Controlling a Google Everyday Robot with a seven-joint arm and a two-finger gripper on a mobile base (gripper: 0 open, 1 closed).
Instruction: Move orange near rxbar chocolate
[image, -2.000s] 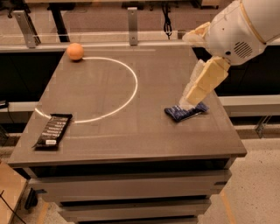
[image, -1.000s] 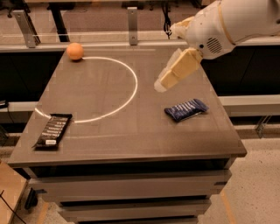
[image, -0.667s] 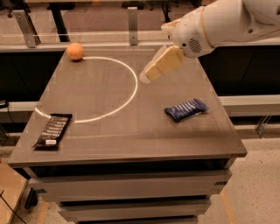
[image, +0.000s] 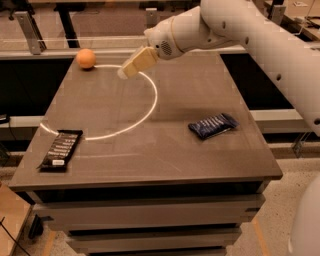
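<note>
The orange sits at the far left corner of the grey table. The rxbar chocolate, a flat black wrapper with white print, lies at the near left edge. My gripper hangs above the far middle of the table, to the right of the orange and a short way from it, pointing down-left toward it. It holds nothing that I can see.
A crinkled dark blue packet lies on the right half of the table. A white arc of light runs across the tabletop. A rail and posts stand behind the far edge. My white arm spans the upper right.
My gripper has swung left across the table, from above the blue packet to the far middle near the orange. The orange, the bar and the packet have not moved.
</note>
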